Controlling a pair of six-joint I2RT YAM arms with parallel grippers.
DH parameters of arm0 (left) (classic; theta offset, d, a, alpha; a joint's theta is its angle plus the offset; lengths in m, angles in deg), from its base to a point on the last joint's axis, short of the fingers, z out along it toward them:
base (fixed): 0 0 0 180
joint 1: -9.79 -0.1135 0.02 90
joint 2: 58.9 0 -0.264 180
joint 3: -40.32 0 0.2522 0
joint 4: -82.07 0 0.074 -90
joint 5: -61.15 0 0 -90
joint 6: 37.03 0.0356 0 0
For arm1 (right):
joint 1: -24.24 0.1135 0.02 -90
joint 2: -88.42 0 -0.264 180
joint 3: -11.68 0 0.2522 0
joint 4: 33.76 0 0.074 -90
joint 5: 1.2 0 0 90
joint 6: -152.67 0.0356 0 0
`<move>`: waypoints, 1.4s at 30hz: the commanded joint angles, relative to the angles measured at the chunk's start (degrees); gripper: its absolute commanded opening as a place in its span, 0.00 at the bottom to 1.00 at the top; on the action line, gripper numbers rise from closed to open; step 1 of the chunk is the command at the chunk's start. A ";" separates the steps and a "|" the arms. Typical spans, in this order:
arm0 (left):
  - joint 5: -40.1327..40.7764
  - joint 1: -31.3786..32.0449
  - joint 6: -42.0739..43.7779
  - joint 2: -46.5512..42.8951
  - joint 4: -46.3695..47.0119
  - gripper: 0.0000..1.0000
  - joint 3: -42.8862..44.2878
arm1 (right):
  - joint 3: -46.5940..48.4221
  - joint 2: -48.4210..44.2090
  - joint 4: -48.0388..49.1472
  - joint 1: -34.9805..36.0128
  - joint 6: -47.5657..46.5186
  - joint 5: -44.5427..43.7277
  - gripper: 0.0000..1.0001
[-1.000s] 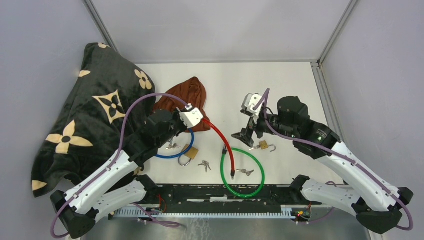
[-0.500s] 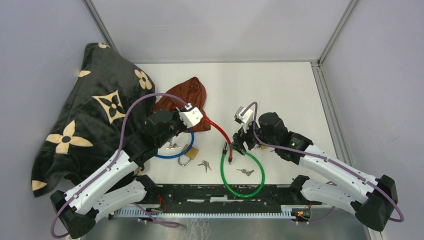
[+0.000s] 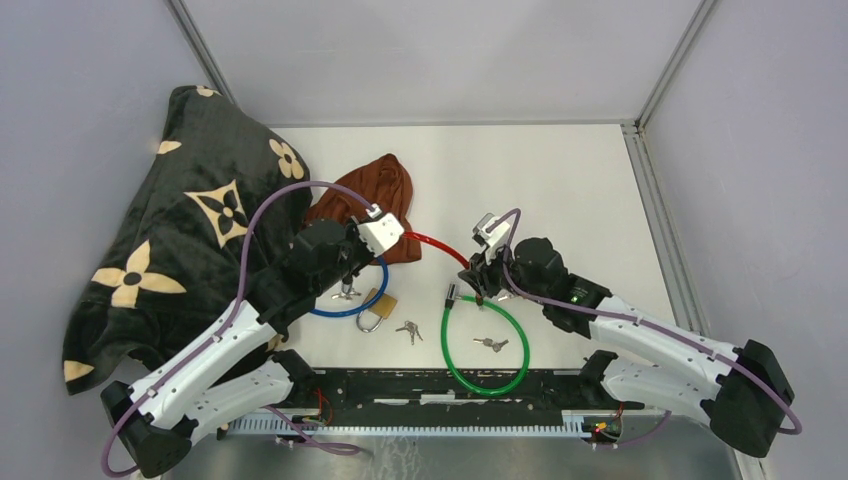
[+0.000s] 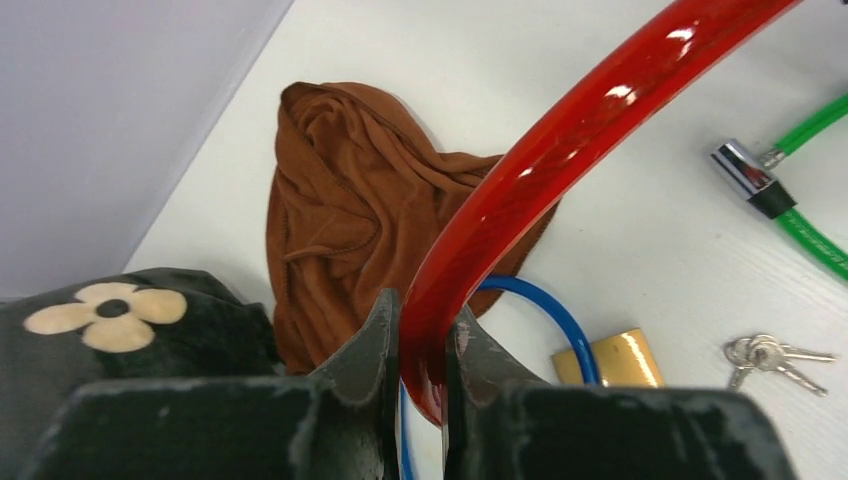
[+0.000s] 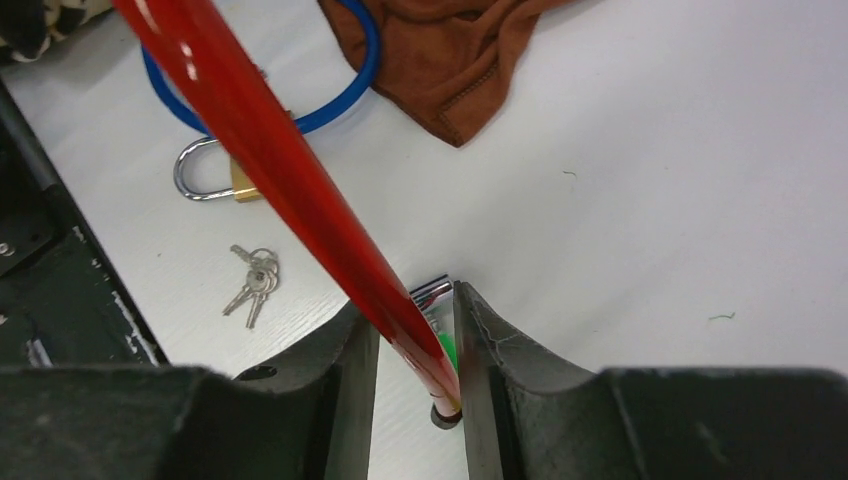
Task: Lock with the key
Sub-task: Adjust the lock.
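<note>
The red cable lock [image 3: 432, 243] is held up as a shallow arc above the middle of the white table [image 3: 580, 180], stretched between the two arms. The left gripper [image 4: 424, 350] is clamped hard on one end, its fingers pinching the glossy sheath with no gap to see. That holds this end raised and steady so the other end can be worked. The right gripper [image 5: 410, 325] straddles the opposite end, lower but still well above the tabletop, with a finger on each side of the cable just above its dark tip. A sliver of green shows beside one finger, so I cannot tell whether those jaws press on the cable or only bracket it. By my reading, the step in hand is securing both ends so they can be joined before a key comes in (neither arm holds a key now). Right below that end lies the green cable lock [image 3: 526, 345], a loop with a bunch of keys [image 3: 490, 344] inside it. Another key bunch [image 3: 408, 330] lies to its left, beside a brass padlock [image 4: 610, 358] and a blue cable loop [image 4: 548, 308]. Which keys fit the red lock cannot be told. Farther out are a crumpled brown cloth [image 3: 375, 190] and a black flower-patterned blanket [image 3: 170, 230].
</note>
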 commanded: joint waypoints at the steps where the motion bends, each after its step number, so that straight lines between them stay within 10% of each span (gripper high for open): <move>1: -7.43 -1.05 -10.17 -1.59 1.56 0.02 3.74 | -0.55 1.38 6.24 0.10 0.98 -7.65 0.38; 4: -13.61 -1.81 -14.73 -2.29 1.09 0.02 4.83 | 0.60 3.70 6.47 0.06 1.01 -7.94 0.37; 11: -17.71 -4.12 -20.33 -3.49 -0.66 0.02 5.46 | 0.36 0.74 6.30 0.04 1.86 -15.33 0.00; 15: -26.02 -5.01 -25.04 -5.41 2.15 0.03 2.08 | 3.41 -0.60 8.04 -0.19 0.03 -11.81 0.00; 18: -30.77 -5.03 -26.82 -8.30 8.01 0.26 -3.64 | 7.32 -0.94 10.25 -0.54 -2.83 -6.73 0.00; 24: -25.33 -4.97 -27.70 -11.70 27.24 0.47 -16.89 | 12.98 -0.10 9.55 -0.73 -6.73 -8.13 0.00; 42: -7.14 -4.95 -29.11 -10.17 42.27 0.55 -31.70 | 21.44 1.81 4.91 -0.72 -13.37 -9.25 0.00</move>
